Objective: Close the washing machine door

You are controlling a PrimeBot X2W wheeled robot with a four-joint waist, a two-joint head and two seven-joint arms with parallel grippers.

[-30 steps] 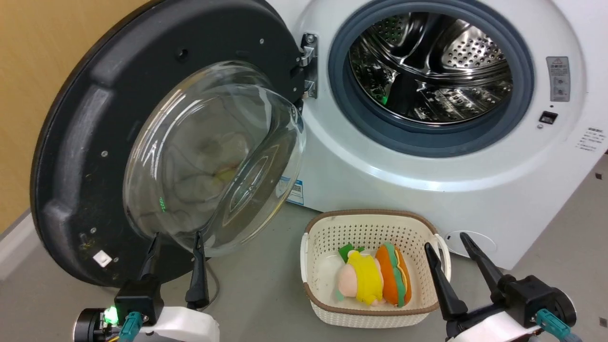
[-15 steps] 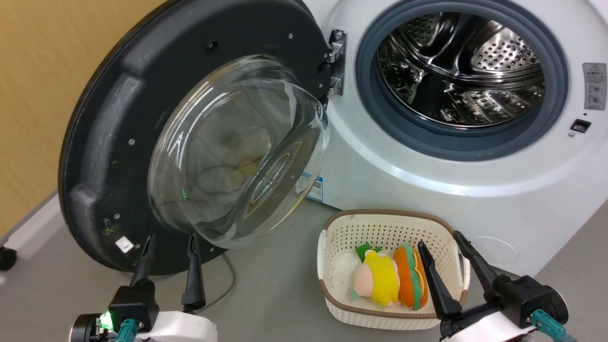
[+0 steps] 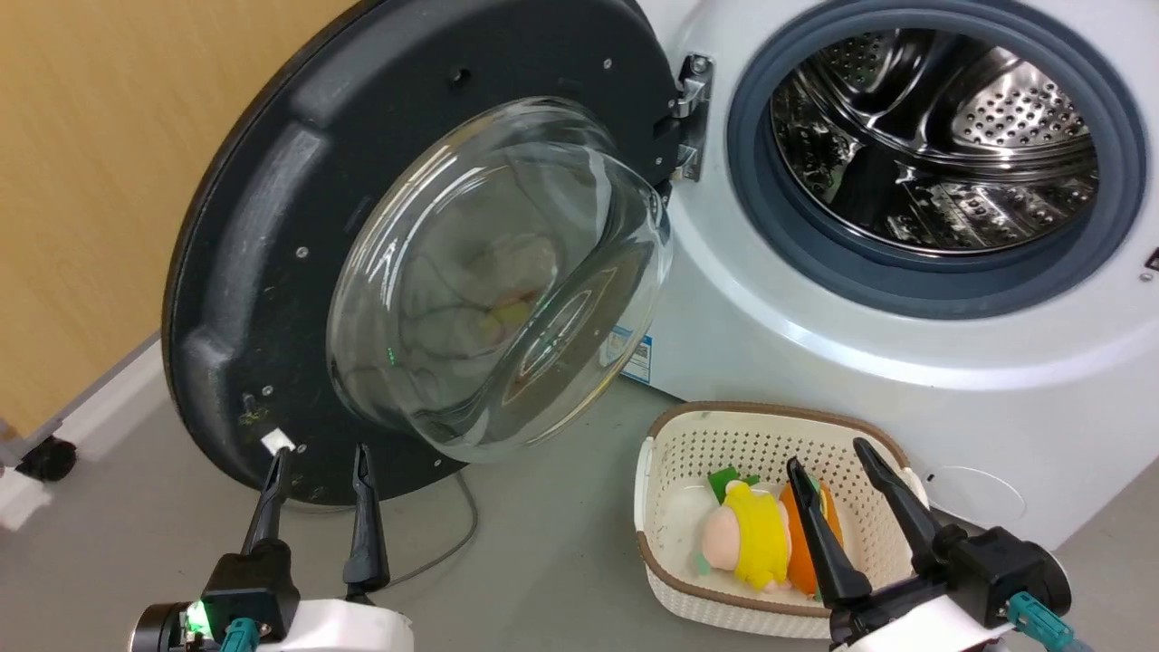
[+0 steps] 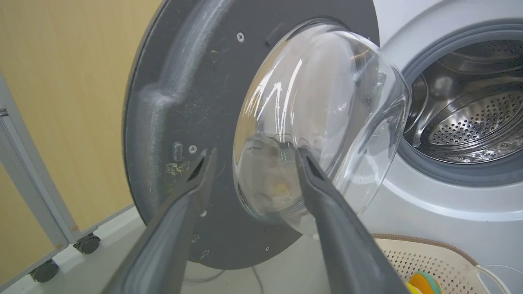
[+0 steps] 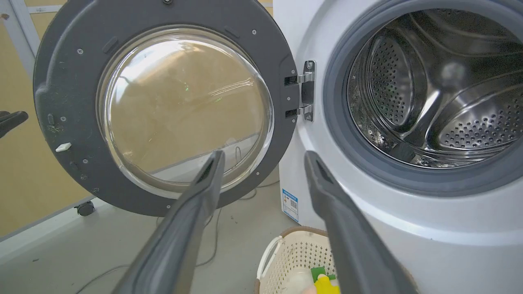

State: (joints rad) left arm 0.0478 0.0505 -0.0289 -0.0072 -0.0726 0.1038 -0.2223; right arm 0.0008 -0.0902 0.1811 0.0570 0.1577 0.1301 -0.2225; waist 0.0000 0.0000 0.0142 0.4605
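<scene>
Moved: your head camera has swung left over the last second, so the door, machine and basket all sit further right in its view. Both grippers keep their places along the bottom edge.

- Door (image 3: 272,226): black disc, swung fully open to the left of the porthole and hung on the hinge (image 3: 690,118). Its inner face and bulging glass window (image 3: 489,272) turn toward you.
- Machine (image 3: 815,362): white, with the porthole uncovered. You see the grey gasket (image 3: 751,181) and the steel drum (image 3: 933,154).
- Left gripper (image 3: 321,453): fingers spread wide, holding nothing. The tips point at the door's lower rim, just under a small white tab (image 3: 276,442). In the left wrist view they frame the lower edge of the window; whether they touch the door is hard to judge.
- Right gripper (image 3: 828,455): fingers spread wide, holding nothing, raised over the basket.
- Basket (image 3: 724,448): cream, on the floor (image 3: 543,580) before the machine. It holds a yellow toy (image 3: 756,543) and an orange one.
- Cable (image 3: 453,534): grey, on the floor under the door.
</scene>
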